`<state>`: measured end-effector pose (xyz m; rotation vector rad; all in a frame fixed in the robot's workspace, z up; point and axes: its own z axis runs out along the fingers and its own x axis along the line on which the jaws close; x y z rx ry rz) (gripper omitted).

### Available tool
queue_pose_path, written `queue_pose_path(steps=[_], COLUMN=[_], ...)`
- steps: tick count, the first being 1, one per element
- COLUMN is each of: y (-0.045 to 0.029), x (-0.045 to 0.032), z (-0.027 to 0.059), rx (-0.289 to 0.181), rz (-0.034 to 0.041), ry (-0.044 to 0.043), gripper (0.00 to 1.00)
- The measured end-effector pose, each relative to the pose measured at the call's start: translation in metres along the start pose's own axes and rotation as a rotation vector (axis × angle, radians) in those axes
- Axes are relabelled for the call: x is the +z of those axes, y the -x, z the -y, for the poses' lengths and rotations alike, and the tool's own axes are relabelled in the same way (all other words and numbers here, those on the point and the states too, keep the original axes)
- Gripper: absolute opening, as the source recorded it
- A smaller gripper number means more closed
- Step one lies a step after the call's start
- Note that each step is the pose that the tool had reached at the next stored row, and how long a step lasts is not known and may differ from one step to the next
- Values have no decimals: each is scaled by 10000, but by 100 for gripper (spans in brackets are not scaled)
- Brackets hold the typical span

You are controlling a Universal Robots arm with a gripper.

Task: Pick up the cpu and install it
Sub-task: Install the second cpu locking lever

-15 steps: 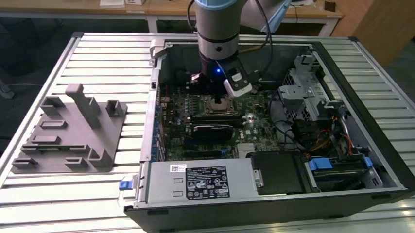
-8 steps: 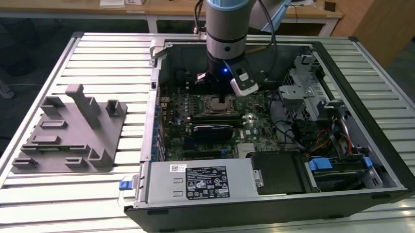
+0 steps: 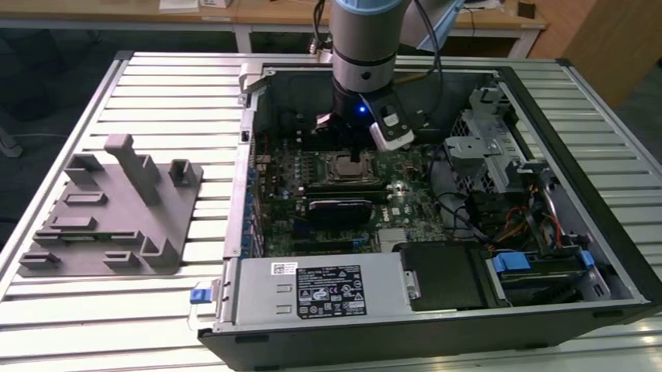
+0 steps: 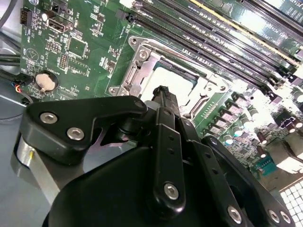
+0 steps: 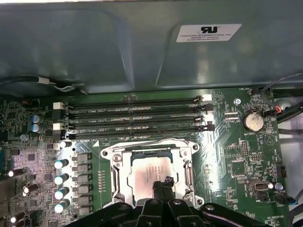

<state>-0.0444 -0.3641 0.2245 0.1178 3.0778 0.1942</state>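
The small flat square cpu with its pale silvery metal top [image 5: 152,176] lies seated inside the silvery metal-framed socket [image 5: 118,176] on the green motherboard [image 5: 236,156]. The arm's black gripper [image 5: 162,185] hangs directly above the chip, jaws closed together and holding nothing — the fingertips sit just over the chip's top. The open grey computer case [image 3: 579,116] rests on a slatted metal bench [image 3: 166,93], beside a grey plastic block with upright posts [image 3: 114,209].
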Motion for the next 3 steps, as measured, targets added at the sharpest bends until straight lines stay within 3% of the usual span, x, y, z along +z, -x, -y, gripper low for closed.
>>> queue_pose_path(steps=[3], y=[1], x=[0], z=[0], rx=[0], rz=[0], ry=[0], gripper=[11])
